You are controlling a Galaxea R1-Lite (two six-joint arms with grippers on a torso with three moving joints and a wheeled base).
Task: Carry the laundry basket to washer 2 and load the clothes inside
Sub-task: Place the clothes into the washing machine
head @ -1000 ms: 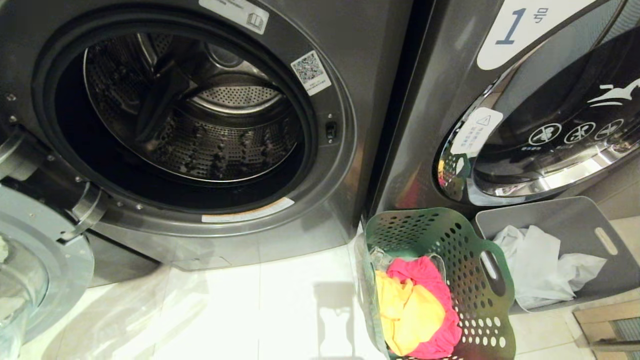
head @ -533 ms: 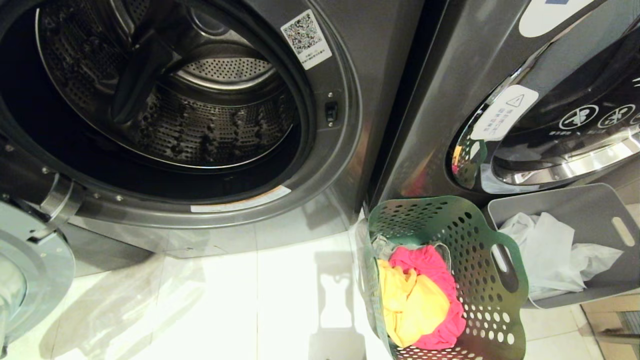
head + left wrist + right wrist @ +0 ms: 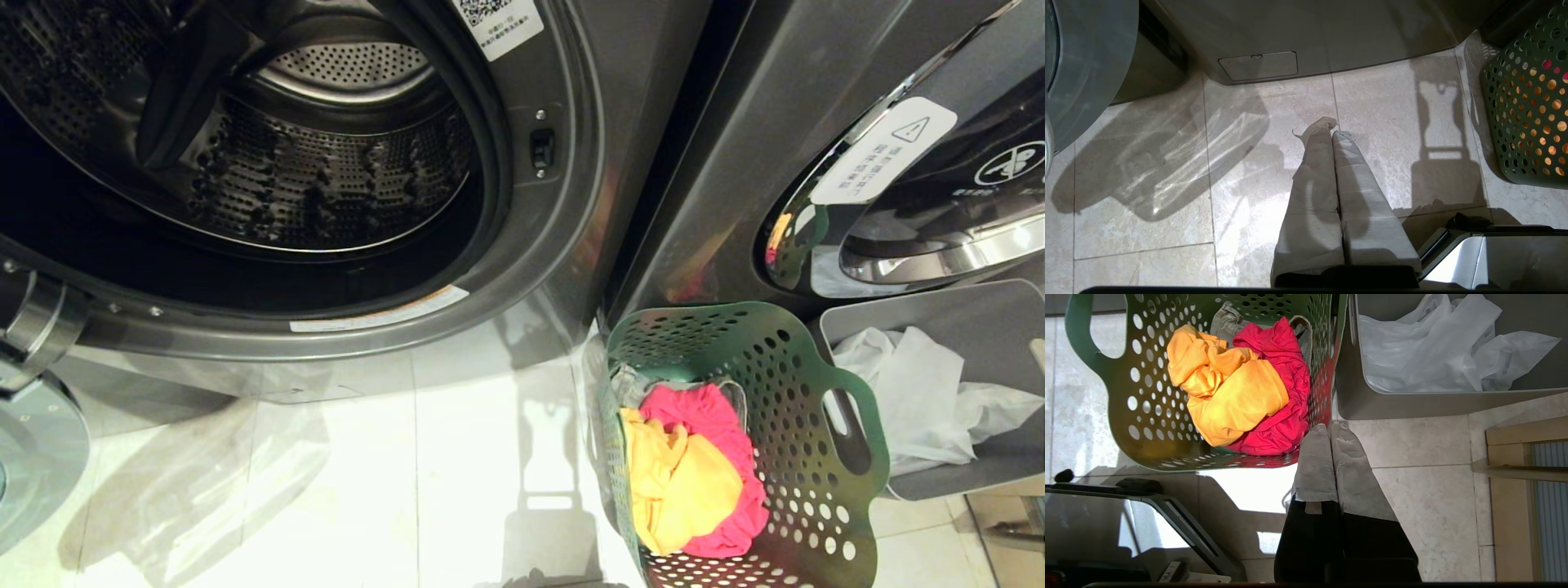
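Upper left of the head view: open grey front-loading washer [image 3: 563,245]. Lower right: green perforated plastic laundry basket [image 3: 816,490] on the floor (yellow and pink clothes [image 3: 694,482] inside), grey plastic bin [image 3: 963,469] just right of it.

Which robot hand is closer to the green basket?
Right. The right gripper hangs shut just beside the basket; the left gripper hangs shut over floor, farther away.

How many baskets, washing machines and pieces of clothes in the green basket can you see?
Baskets: 2, the green basket and the grey bin
Washing machines: 2, open washer, shut washer
Clothes showing: 3, yellow, pink, grey-green
Total: 7
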